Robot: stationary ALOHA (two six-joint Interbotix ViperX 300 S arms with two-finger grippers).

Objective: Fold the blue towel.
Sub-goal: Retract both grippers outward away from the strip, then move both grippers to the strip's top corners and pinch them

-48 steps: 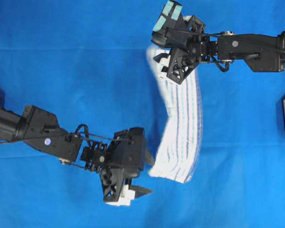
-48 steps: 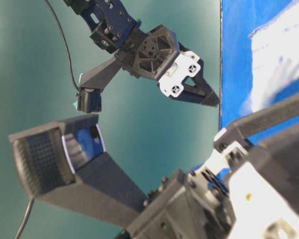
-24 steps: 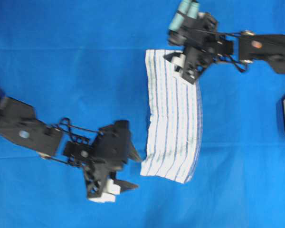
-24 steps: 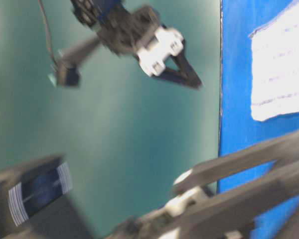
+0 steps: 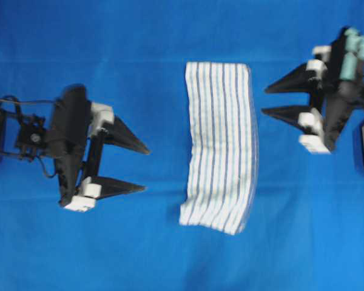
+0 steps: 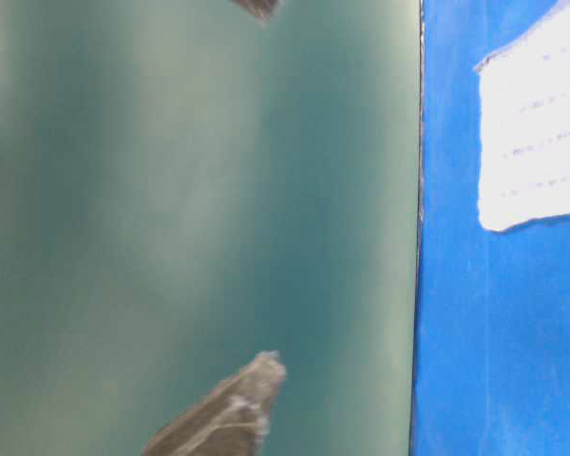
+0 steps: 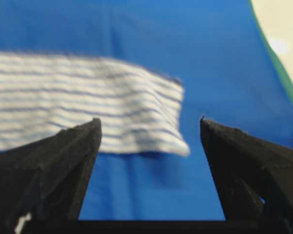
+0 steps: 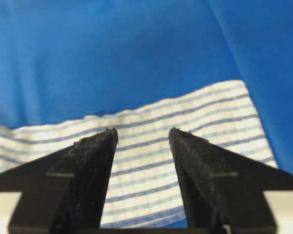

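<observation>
Blue-striped white towel (image 5: 220, 145) lies folded in narrow strip mid-table, slightly bowed. Left gripper (image 5: 142, 168) and right gripper (image 5: 268, 100) both spread wide, empty, well clear either side. Risk (my guess): regrasping single layer, undoing fold.

A plain solid-blue cloth sheet (image 5: 139, 54) covers the whole tabletop, lying mostly smooth with a few soft creases, evenly lit. Beyond its edge in the table-level view stands a blurred dull teal-green wall (image 6: 190, 209). The left wrist view shows a pale cream surface (image 7: 283, 34) past the sheet's green-edged corner.
</observation>
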